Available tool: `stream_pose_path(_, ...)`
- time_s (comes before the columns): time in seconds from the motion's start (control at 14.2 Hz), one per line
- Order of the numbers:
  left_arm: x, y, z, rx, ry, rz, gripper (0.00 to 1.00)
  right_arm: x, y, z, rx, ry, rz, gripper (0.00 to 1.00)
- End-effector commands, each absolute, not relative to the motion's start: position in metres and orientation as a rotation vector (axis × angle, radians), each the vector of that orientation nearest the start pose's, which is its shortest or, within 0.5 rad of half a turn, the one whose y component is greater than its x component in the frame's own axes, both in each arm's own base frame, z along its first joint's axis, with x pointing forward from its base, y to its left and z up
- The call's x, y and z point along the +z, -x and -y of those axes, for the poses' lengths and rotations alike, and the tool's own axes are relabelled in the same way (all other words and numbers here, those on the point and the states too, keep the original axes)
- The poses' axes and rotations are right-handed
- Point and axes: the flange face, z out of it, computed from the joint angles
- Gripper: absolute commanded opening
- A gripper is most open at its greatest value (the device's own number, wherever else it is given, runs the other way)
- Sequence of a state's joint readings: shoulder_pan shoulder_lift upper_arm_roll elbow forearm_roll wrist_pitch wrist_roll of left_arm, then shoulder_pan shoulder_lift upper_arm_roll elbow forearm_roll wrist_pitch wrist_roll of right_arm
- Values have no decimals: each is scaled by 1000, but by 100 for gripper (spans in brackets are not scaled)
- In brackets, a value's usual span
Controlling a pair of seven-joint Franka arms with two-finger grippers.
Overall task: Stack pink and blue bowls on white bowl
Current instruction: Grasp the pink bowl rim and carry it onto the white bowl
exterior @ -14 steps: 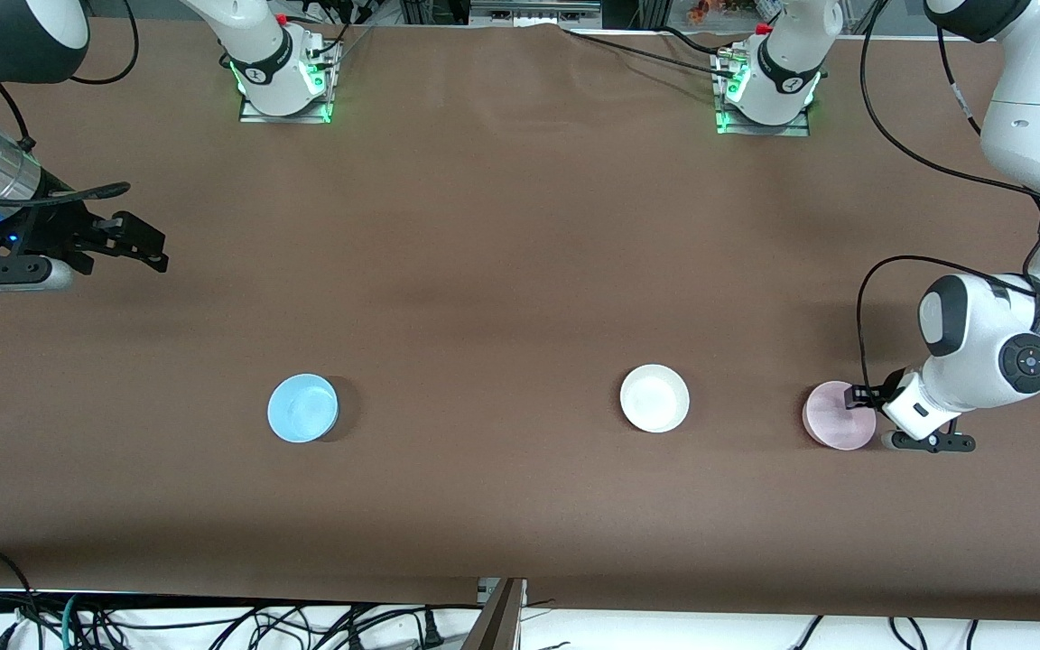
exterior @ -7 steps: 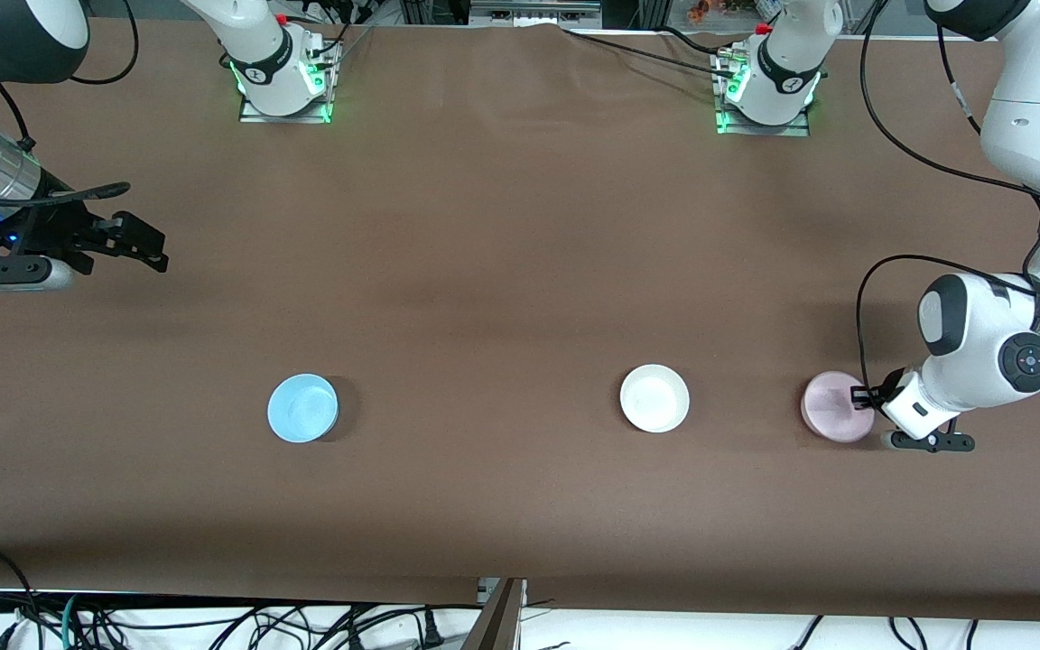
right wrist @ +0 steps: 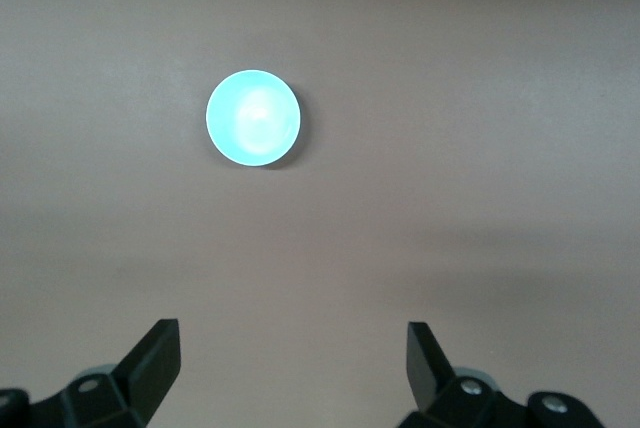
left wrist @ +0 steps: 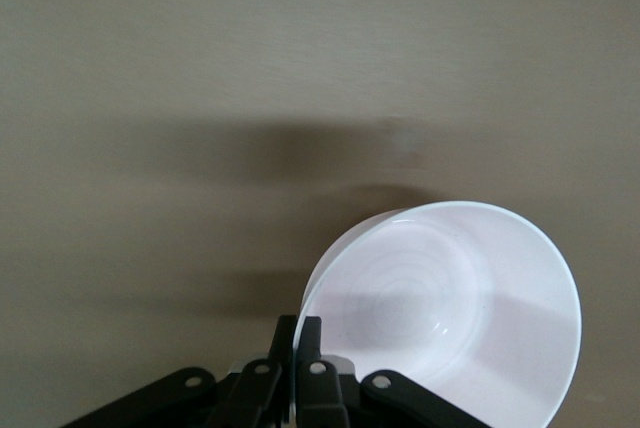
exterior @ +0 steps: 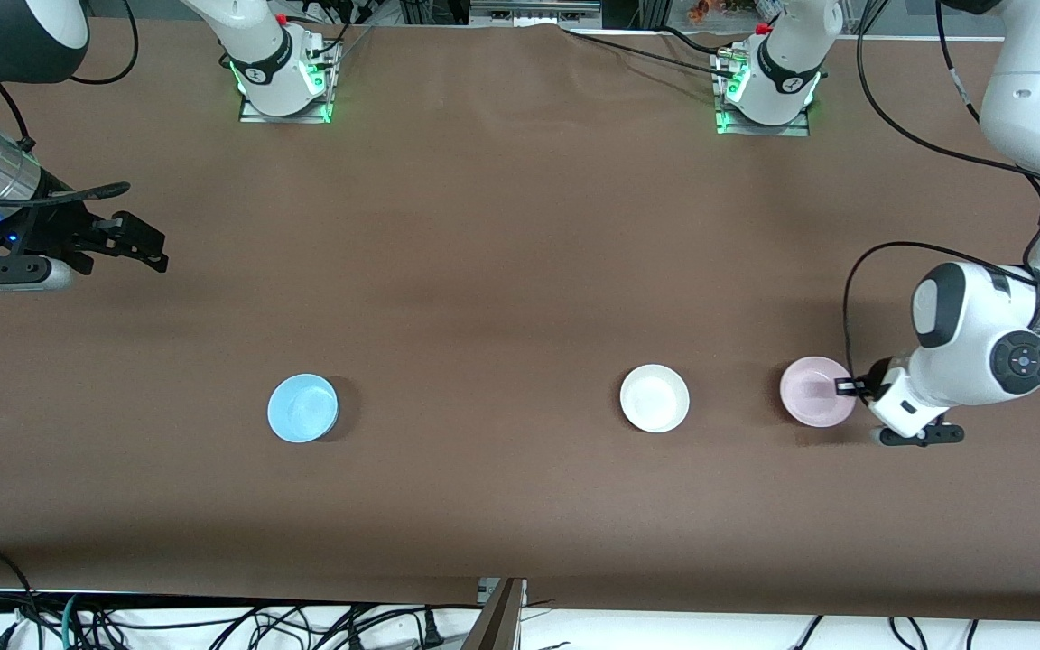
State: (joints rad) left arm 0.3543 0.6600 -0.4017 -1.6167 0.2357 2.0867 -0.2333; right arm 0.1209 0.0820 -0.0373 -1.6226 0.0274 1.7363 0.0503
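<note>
The pale pink bowl point(exterior: 816, 391) hangs tilted just above the table at the left arm's end. My left gripper point(exterior: 848, 386) is shut on its rim, and the left wrist view shows the gripper point(left wrist: 298, 333) pinching the bowl's wall point(left wrist: 450, 308). The white bowl point(exterior: 654, 398) sits upright on the table beside it, toward the middle. The light blue bowl point(exterior: 302, 408) sits toward the right arm's end and also shows in the right wrist view point(right wrist: 253, 117). My right gripper point(exterior: 143, 248) waits open and empty, high over the table's edge at the right arm's end.
The brown tablecloth point(exterior: 502, 271) covers the whole table. The two arm bases point(exterior: 281, 77) point(exterior: 768, 90) stand along the edge farthest from the camera. Cables hang below the edge nearest the camera.
My left gripper has lifted the pink bowl off the table and carried it a little toward the white bowl. The right arm has not moved.
</note>
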Motion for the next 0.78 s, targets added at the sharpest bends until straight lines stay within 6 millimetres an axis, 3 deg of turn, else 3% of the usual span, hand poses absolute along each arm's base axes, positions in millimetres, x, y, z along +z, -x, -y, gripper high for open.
stream_pose_path(0.0, 292, -669, 58, 210, 3134, 323, 0, 573, -590, -51, -59, 3108, 38, 100)
stream_pose_path(0.21, 316, -671, 138, 179, 3101, 516, 0, 573, -590, -52, -59, 3108, 41, 100)
stream_pose_path(0.35, 311, -672, 178, 180, 3087, 613, 0, 573, -590, -52, -59, 3108, 41, 100)
stream_pose_path(0.49, 300, -674, 200, 192, 3079, 674, 0, 573, -590, -51, -59, 3108, 38, 100)
stream_pose_path(0.71, 279, -682, 209, 211, 3070, 725, 0, 570, -594, -51, -68, 3107, 40, 100)
